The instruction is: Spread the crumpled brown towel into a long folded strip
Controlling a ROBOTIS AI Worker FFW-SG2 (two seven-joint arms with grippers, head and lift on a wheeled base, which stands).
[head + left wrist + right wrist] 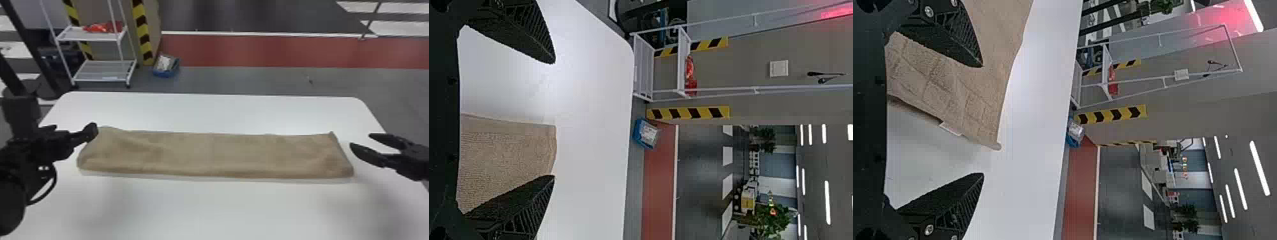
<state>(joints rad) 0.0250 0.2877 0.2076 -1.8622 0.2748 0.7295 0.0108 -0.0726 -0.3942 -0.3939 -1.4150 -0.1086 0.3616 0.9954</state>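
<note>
Brown towel (207, 154), long axis left-right (flat)

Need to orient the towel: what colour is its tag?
White; the tag shows best in the right wrist view.

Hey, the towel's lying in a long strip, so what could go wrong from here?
The open left gripper is right by the left end of the towel, so an inward sweep might snag or drag it. That end also looks slanted and slightly rumpled, so the strip may finish uneven if it's left alone. The right gripper is open near the other end; a low pass there could disturb the fold.
</note>
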